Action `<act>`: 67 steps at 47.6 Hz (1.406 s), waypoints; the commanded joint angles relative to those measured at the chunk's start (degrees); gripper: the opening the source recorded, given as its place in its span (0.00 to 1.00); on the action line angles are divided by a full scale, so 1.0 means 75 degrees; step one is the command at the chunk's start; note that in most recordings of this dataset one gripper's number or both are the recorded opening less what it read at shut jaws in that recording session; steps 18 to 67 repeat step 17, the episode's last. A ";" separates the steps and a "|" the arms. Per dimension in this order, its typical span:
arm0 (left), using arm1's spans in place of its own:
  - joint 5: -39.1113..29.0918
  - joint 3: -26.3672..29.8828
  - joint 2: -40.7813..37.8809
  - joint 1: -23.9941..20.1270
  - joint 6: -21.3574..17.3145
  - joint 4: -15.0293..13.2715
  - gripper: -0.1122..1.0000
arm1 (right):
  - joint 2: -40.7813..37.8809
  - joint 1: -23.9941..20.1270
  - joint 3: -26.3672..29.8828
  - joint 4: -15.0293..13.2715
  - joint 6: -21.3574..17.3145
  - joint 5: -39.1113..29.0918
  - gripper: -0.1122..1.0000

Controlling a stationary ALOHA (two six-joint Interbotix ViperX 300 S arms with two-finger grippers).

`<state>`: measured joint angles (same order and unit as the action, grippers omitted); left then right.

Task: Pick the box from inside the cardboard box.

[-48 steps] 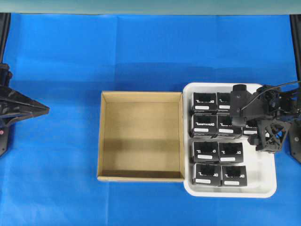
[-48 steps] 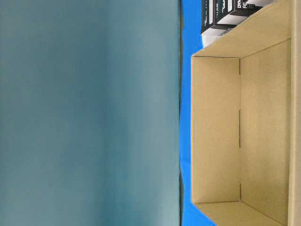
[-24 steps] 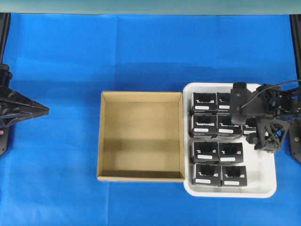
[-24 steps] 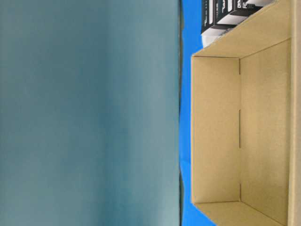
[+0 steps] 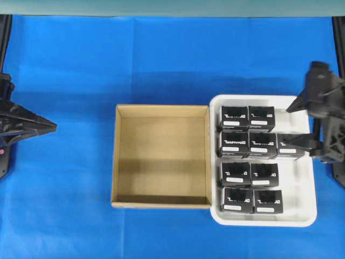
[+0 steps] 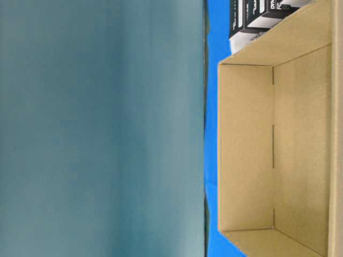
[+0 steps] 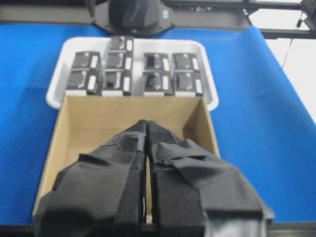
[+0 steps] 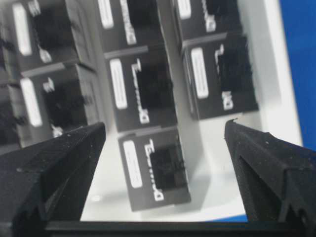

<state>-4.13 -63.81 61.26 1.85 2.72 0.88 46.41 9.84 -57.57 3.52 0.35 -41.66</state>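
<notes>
Plainly, cardboard box (image 5: 161,156) holds nothing; tray (image 5: 302,199) holds nine black boxes (image 5: 236,175); right hand (image 8: 163,148) open, left hand (image 7: 147,129) closed.

cardboard box (image 5: 161,110): brown corrugated, square, low walls, open top, upright on surface, nothing visible inside | box (image 5: 287,146): black cuboid, white lettering and label strip, upright, outside and right of cardboard box, rightmost of second row among eight like boxes packed close together

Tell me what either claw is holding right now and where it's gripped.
Nothing is held. The right claw is open and empty above the tray; the left claw is shut on nothing.
</notes>
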 commanded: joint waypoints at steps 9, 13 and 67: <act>0.0023 0.0188 -0.0094 0.0012 -0.0012 0.0012 0.12 | 0.1254 -0.0410 0.0059 0.0164 -0.0680 0.1605 0.97; 0.0035 0.0188 -0.0117 0.0012 -0.0012 0.0012 0.12 | 0.1559 -0.0504 0.0035 0.0164 -0.0961 0.2426 0.97; 0.0035 0.0188 -0.0129 0.0012 0.0000 0.0012 0.12 | 0.1828 -0.0539 -0.0070 0.0164 -0.1172 0.3234 0.97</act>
